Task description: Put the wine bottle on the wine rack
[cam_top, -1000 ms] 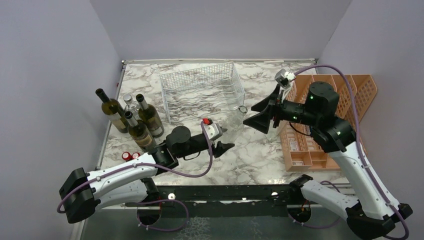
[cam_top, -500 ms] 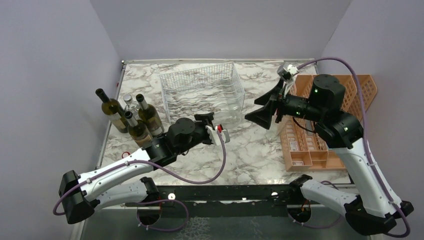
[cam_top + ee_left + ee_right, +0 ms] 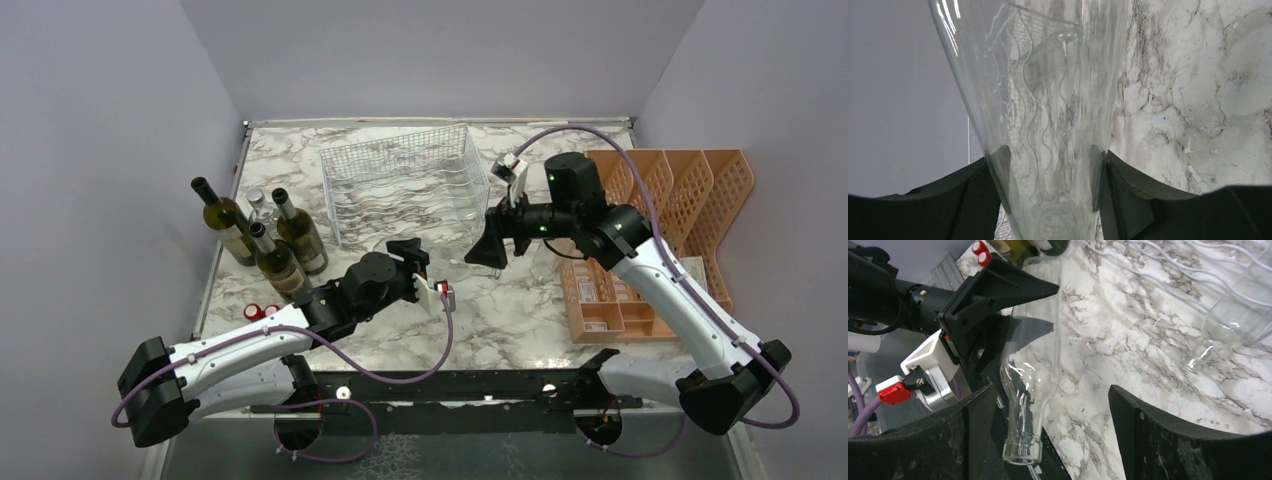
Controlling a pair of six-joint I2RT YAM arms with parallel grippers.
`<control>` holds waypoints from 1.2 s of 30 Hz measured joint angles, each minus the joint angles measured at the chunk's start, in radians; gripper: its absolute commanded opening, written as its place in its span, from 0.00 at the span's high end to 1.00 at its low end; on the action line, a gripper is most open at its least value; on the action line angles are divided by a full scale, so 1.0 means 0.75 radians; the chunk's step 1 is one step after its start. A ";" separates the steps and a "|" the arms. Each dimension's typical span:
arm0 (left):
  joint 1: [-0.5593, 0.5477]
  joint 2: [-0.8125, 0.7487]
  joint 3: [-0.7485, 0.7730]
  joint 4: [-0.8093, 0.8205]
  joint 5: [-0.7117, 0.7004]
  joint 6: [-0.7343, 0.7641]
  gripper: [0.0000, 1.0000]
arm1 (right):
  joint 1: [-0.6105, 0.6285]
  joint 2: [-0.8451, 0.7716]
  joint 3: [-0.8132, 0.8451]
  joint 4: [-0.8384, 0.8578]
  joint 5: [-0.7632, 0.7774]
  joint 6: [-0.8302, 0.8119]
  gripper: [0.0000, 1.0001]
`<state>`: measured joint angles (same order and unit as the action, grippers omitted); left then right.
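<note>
**A:** What's on the far left?
**B:** Four upright wine bottles [image 3: 298, 235] in a cluster, with two red caps [image 3: 262, 312] just in front of them.
**A:** And the left gripper [image 3: 1048, 160]?
**B:** It's clamped on the body of the clear wine bottle [image 3: 1028, 370], over the marble table [image 3: 520, 310]. That's in front of the white wire wine rack [image 3: 405, 185], not in it.
**A:** Is anything in the rack?
**B:** A second clear bottle [image 3: 1223, 322] lies among the wires, with its neck poking out.
**A:** And the right gripper [image 3: 487, 238]?
**B:** Its jaws are spread wide and hold nothing, and the held bottle's neck points toward it. The orange divider tray [image 3: 650, 290] lies at the right edge.
</note>
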<state>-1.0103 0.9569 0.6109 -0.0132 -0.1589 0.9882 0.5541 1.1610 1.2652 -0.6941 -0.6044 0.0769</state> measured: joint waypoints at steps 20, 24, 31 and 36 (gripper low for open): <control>-0.020 0.008 -0.050 0.055 -0.010 0.041 1.00 | 0.256 0.223 -0.095 0.085 0.098 0.021 0.31; -0.023 0.008 -0.061 0.050 -0.012 0.052 1.00 | 0.278 0.259 -0.090 0.087 0.107 0.021 0.38; -0.026 0.001 -0.071 0.045 -0.015 0.060 1.00 | 0.298 0.266 -0.090 0.089 0.130 0.026 0.67; -0.026 -0.030 -0.087 0.047 -0.014 0.056 1.00 | 0.307 0.259 -0.095 0.098 0.132 0.036 0.90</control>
<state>-1.0298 0.9348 0.5457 0.0219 -0.1692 1.0302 0.7841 1.3556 1.1938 -0.6209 -0.5053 0.1040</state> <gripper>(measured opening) 0.628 0.614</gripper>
